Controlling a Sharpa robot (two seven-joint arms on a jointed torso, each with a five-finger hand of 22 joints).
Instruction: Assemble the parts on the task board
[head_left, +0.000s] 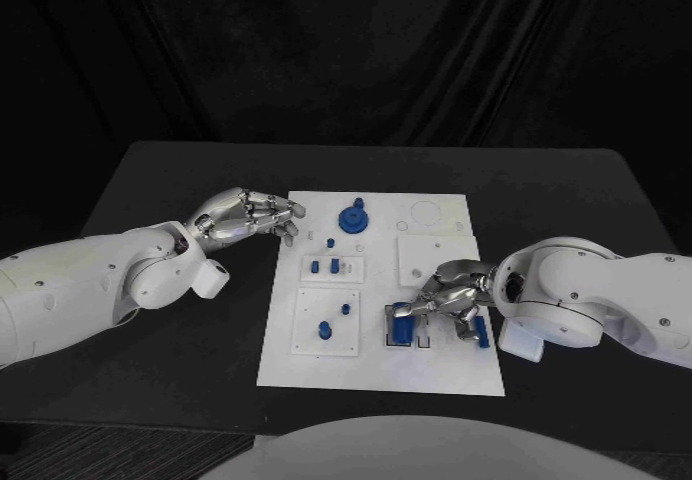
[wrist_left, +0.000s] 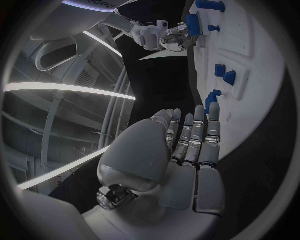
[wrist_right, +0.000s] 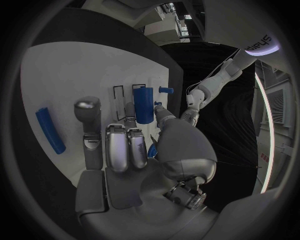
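the white rectangular task board lies in the middle of the black desk, its long sides running away from the robot. the silver right hand sits low over the board's near right part, fingers curled down around a blue block-shaped part standing in a slot there. in the right wrist view the thumb lies against the side of this blue block, and something small and blue shows under the curled fingers, but whether the hand truly grips anything cannot be told; the fingers hide the contact. a long thin blue bar lies flat on the board just beside that hand, toward the board's right edge; in the head view it is partly covered by the fingers.

the silver left hand hovers at the board's far left edge, fingers bent and spread a little, nothing in it; the left wrist view shows its palm bare and its fingers reaching toward the board's edge.

a round blue knob-shaped part stands near the board's far edge. small blue pegs stand on an oblong raised plate at mid-left, and two more small blue pieces sit on the near left plate; their exact shapes are too small to make out.
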